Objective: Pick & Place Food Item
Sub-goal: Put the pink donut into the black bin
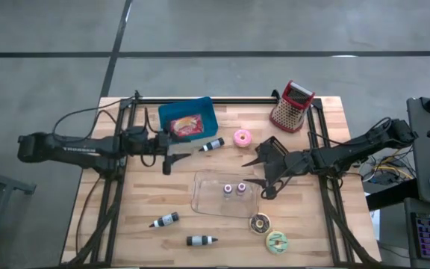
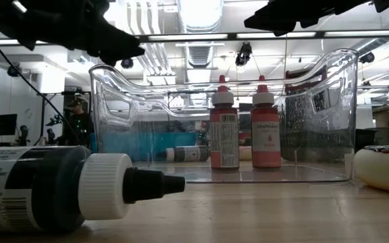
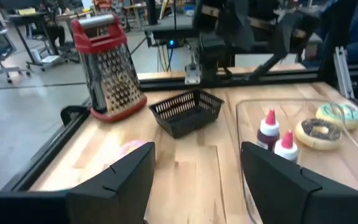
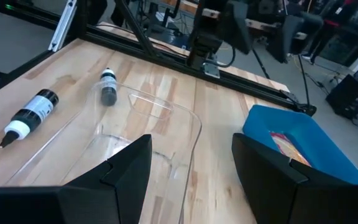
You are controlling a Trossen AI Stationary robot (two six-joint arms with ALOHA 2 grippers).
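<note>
Nothing is held yet, so this looks like the opening of the job. The left hand hangs spread and empty over the wooden surface, just beside the blue bin. That bin already carries a red-and-yellow packet, so I judge it to be where food goes, and the hand's spot next to it suits dropping things in.

Black bottles lie scattered on their sides, apparently as clutter to work around. In the middle stands a clear tray with two red bottles upright inside.

The likely task things are the doughnuts: a pink one sits between the bin and the black basket, while a chocolate one and a green one lie near the front edge, just right of the tray.

The right hand hovers at the tray's right end, fingers apart and gripping nothing, nearer to the pink doughnut than to the front ones. A red grater stands at the back right.
</note>
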